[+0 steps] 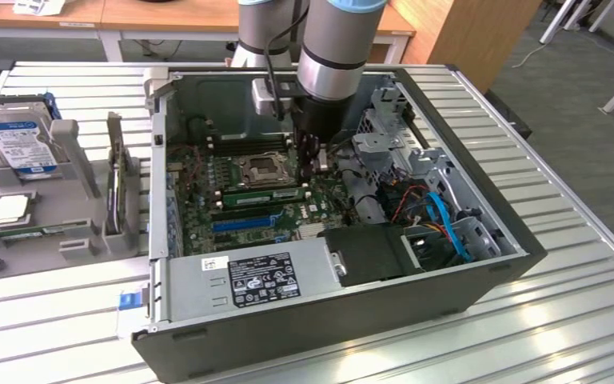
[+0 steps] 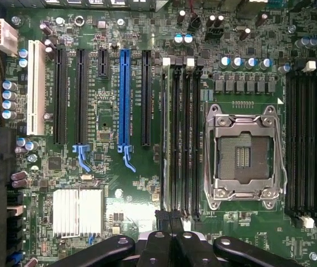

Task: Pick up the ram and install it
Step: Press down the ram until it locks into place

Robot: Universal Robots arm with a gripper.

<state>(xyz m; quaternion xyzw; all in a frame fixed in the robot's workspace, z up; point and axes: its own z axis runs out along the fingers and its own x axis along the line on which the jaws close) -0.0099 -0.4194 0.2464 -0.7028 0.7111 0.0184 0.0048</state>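
Open PC case (image 1: 318, 340) is lying on its side on the slatted metal counter (image 1: 563, 320). The power supply (image 1: 253, 276) with its black label is sitting at the nearest edge. Behind it the long blue slot (image 1: 245, 222) is running across the motherboard (image 1: 205, 212). Just past that, the ram (image 1: 262, 194), a green stick, is sitting along a black memory slot, between the blue slot and the CPU socket (image 1: 259, 168). The gripper (image 1: 312, 178) is reaching down into the case, right at the ram's end toward the exterior view's right. Cannot tell if it is clenched or released. In the wrist view the gripper is hanging over the end of the memory slot bank beside the socket. At the exterior view's left, a blue-labelled hard drive (image 1: 17, 140) is standing in a grey rack (image 1: 73, 232), well apart from the case.
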